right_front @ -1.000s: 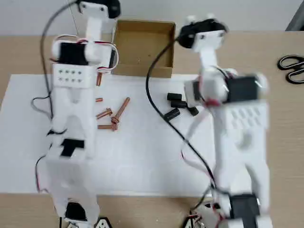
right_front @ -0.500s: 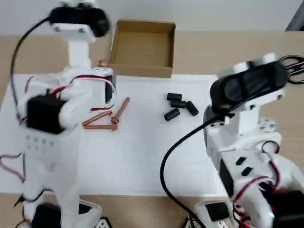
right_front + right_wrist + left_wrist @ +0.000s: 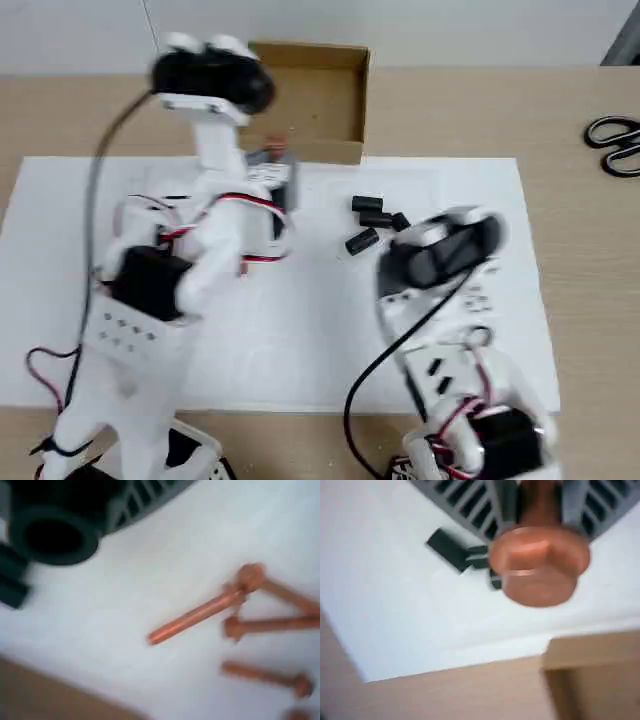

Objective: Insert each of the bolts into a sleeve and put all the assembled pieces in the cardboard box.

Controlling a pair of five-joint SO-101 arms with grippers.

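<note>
**Operator:** What is my left gripper doing?

**Spotter:** Your left gripper (image 3: 272,160) is clamped on a bolt (image 3: 540,565), head outward. A second ago it was already raised by the box's left side. You have since swung it toward the middle, just in front of the cardboard box (image 3: 310,95).

**Operator:** And the right?

**Spotter:** Your right gripper (image 3: 60,505) looks closed around a sleeve (image 3: 52,539). That arm has drawn back from the box and folded in beside the loose sleeves (image 3: 372,218). You hold both halves, so I judge mating comes next.

**Operator:** How much room do I have?

**Spotter:** The white sheet (image 3: 300,330) between your arms is open. Mind the box's near wall behind the bolt, the loose bolts (image 3: 200,615) and the right arm's cable (image 3: 385,350). The scissors (image 3: 615,140) lie well apart.
</note>
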